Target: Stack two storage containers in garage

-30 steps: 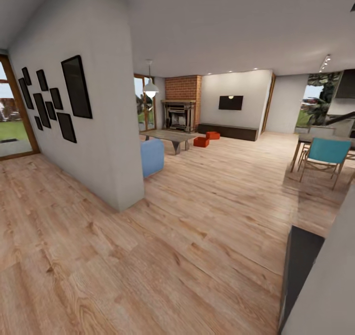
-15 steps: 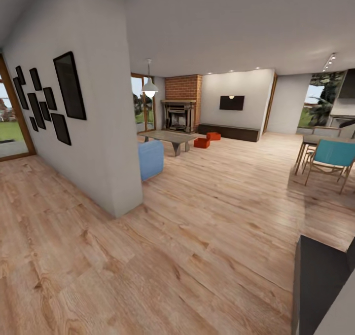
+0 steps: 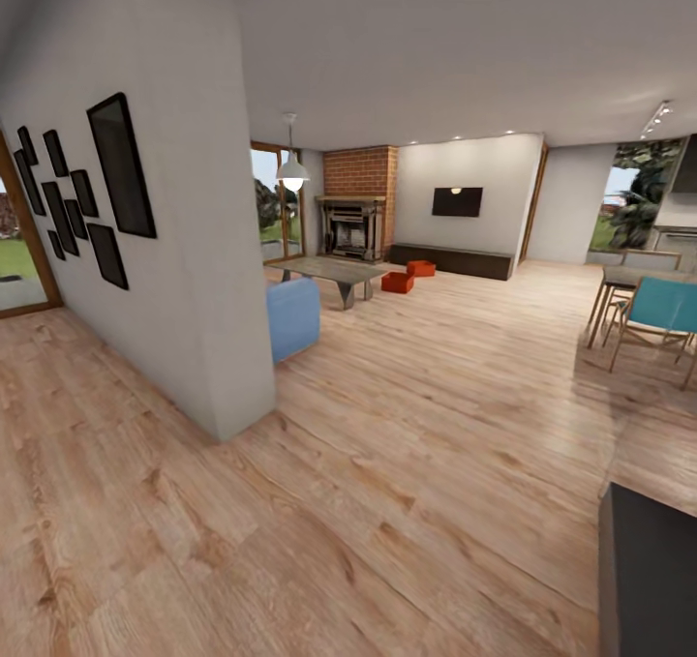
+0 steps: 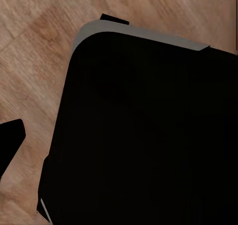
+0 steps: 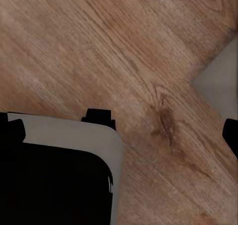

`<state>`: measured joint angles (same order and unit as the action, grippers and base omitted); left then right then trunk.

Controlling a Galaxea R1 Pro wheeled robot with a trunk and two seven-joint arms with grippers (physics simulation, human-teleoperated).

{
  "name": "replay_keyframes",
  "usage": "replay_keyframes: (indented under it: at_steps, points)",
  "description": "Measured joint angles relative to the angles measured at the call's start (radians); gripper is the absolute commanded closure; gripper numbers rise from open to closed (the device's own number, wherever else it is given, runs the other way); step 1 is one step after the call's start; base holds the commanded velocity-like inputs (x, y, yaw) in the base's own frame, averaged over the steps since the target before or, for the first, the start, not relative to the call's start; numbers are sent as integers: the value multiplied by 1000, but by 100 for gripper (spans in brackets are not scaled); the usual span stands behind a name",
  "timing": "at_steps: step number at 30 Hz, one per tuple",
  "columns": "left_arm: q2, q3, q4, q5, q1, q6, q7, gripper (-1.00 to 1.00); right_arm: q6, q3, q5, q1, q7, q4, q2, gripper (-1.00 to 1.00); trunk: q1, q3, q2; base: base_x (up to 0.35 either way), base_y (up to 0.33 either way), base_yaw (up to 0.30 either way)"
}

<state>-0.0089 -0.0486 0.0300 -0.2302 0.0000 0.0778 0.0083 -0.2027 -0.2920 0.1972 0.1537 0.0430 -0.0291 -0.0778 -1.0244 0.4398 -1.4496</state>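
Note:
The two storage containers sit far ahead on the light wood floor of the living room, both orange-red and low. One container [image 3: 397, 282] lies by the end of the coffee table [image 3: 334, 270], the other container [image 3: 420, 268] just behind it near the low dark TV bench [image 3: 450, 259]. They are close together; whether they touch I cannot tell. In the right wrist view my right gripper [image 5: 119, 130] hangs over bare planks, dark fingertips [image 5: 231, 134] at opposite picture edges, open and empty. My left gripper [image 4: 119, 135] shows one fingertip [image 4: 10, 138]; the other is lost against my black base [image 4: 148, 125].
A white partition wall [image 3: 194, 251] with black frames juts out close on the left, a blue sofa end [image 3: 293, 316] behind it. A dining table with a teal chair [image 3: 658, 313] stands right. A dark cabinet corner [image 3: 647, 570] is near right. Brick fireplace [image 3: 354, 217] at the back.
The whole head view has shifted: the partition wall looms larger at left, the dark cabinet has slid lower right. The containers stay put on the floor.

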Motion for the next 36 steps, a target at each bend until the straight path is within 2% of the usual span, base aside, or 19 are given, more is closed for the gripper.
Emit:
replay_keyframes:
  at_steps: [17, 36]
  points:
    - [0, 1, 0, 0, 0, 0, 0, -100, -2, 1, -1, 0, 0, 0, -1, -100, 0, 0, 0, 326, 0, -11]
    - [1, 2, 1, -1, 0, -8, 0, -100, -1, 1, 0, 0, -1, 0, -1, -100, 0, 0, 0, 326, 0, -268]
